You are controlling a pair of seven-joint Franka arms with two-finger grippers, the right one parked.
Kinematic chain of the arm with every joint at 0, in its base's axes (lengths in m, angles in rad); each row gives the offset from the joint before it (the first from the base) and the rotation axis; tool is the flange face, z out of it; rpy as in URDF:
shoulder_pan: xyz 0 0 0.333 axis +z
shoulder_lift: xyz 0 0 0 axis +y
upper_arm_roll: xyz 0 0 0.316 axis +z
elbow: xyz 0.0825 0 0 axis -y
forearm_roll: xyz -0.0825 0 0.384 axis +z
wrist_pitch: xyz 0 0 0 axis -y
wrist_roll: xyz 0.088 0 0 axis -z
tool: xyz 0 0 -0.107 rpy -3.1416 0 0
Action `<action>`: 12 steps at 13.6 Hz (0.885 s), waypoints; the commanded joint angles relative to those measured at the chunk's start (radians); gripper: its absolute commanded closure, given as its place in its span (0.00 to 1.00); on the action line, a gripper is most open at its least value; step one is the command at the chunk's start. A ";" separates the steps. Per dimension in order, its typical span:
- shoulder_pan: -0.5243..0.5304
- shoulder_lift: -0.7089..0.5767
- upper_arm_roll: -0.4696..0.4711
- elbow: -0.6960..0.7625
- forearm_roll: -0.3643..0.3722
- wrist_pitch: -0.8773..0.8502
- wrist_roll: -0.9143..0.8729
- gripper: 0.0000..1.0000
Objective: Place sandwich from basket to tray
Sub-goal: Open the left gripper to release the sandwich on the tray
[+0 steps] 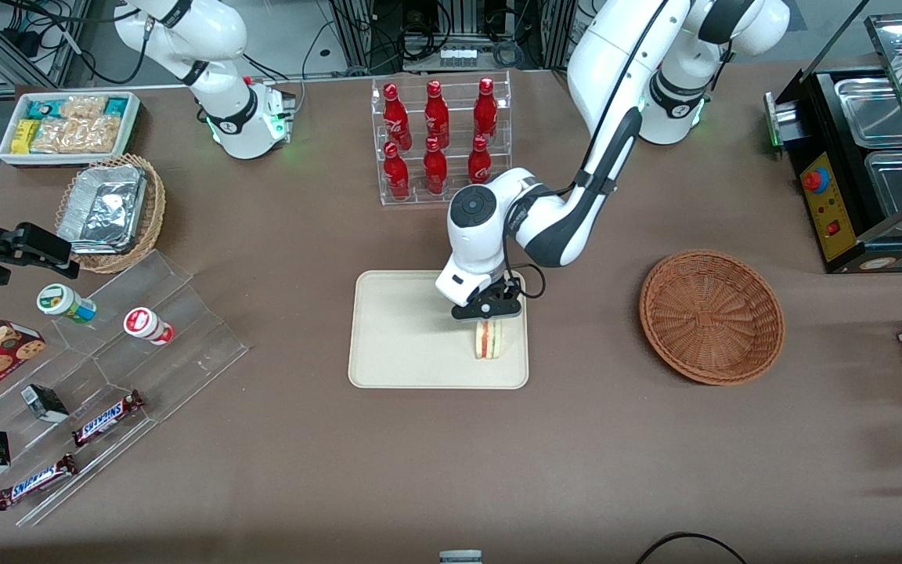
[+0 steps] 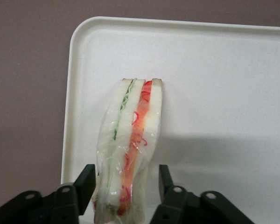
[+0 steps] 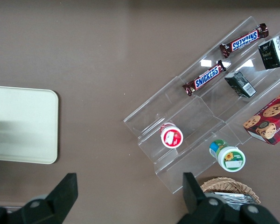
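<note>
1. Sandwich (image 1: 488, 339) stands on its edge on the tray (image 1: 396, 345), near the tray corner toward the working arm's end.
2. Gripper (image 1: 488, 311) is just above it; its fingers (image 2: 85, 181) stand apart on both sides, with a small gap, not squeezing.
3. Basket (image 1: 711, 316) lies beside the tray, well apart.

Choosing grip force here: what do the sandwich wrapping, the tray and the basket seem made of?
The gripper straddles the sandwich, which looks wrapped in thin clear film: glossy wrinkles. Tray: probably matte plastic, smooth cream surface with a molded rim. Basket: woven wicker, visible ribbing.
</note>
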 commanded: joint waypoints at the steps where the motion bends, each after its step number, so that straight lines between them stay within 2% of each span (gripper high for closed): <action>1: -0.003 -0.070 0.013 0.015 0.020 -0.088 -0.017 0.00; 6: 0.002 -0.241 0.036 0.011 0.018 -0.182 -0.016 0.00; 8: 0.012 -0.314 0.036 0.004 0.018 -0.289 -0.008 0.00; 10: 0.063 -0.384 0.035 -0.011 0.015 -0.329 0.003 0.00; 12: 0.121 -0.473 0.034 -0.042 0.000 -0.366 0.120 0.00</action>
